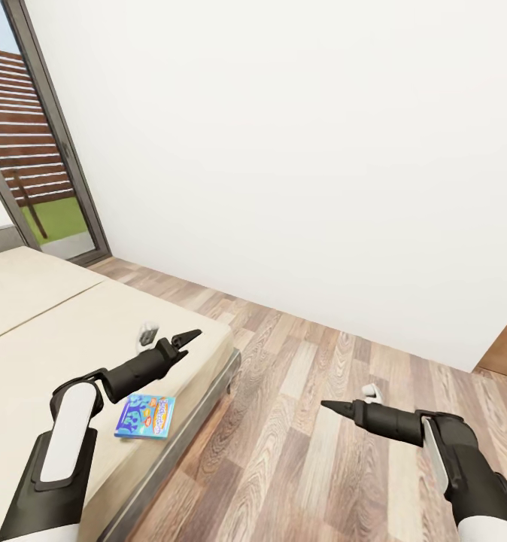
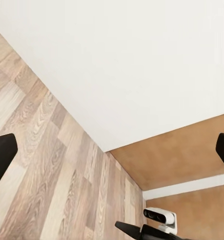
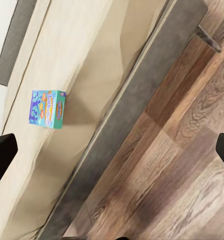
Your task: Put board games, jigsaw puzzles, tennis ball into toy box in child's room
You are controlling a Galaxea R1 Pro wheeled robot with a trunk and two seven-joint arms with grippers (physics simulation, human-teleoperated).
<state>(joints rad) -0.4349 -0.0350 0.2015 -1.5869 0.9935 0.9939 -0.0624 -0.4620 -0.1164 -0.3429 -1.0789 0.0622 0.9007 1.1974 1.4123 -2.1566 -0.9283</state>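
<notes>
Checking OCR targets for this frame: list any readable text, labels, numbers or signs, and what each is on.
Light blue board game on the bed: a banner of coloured lettering across its lid, too blurred to read in the head or right wrist view.
No other text, numbers or signs on the wall, floor or arms.

Probably bedroom: bed [image 1: 73, 331], plank floor [image 1: 314, 421]

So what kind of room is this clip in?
Most likely a bedroom: a low bed with a plain beige cover, a light blue board game lying on it, wood-plank floor, and a glass door to a yard.
</notes>
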